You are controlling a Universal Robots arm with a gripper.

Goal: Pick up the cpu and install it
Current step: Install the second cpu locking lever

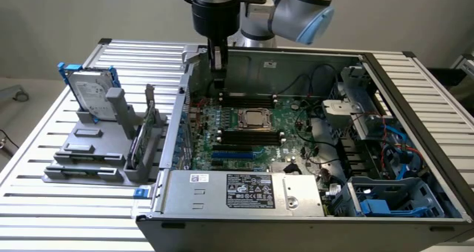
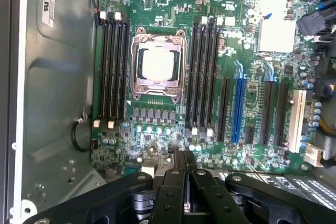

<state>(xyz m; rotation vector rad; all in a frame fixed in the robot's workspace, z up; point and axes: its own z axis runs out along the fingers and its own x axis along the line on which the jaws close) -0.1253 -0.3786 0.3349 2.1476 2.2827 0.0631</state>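
The cpu (image 1: 254,117) (image 2: 158,64), a small square chip with a dull silver top, lies flat inside the metal socket frame in the middle of the green motherboard (image 1: 296,146) (image 2: 262,145), in the open computer case. My gripper (image 1: 218,77) (image 2: 186,157) hangs shut above the board near the case's far wall. It is apart from the cpu, towards the exterior view's left and back. The black fingers (image 2: 176,182) press together with nothing between them.
Black memory slots (image 2: 113,69) flank the socket on both sides. A grey rack (image 1: 89,152) on the exterior view's left holds a silver hard drive (image 1: 92,91) with a blue bracket. The power supply (image 1: 237,191) sits at the case front; cables and drive bays (image 1: 385,152) crowd the right.
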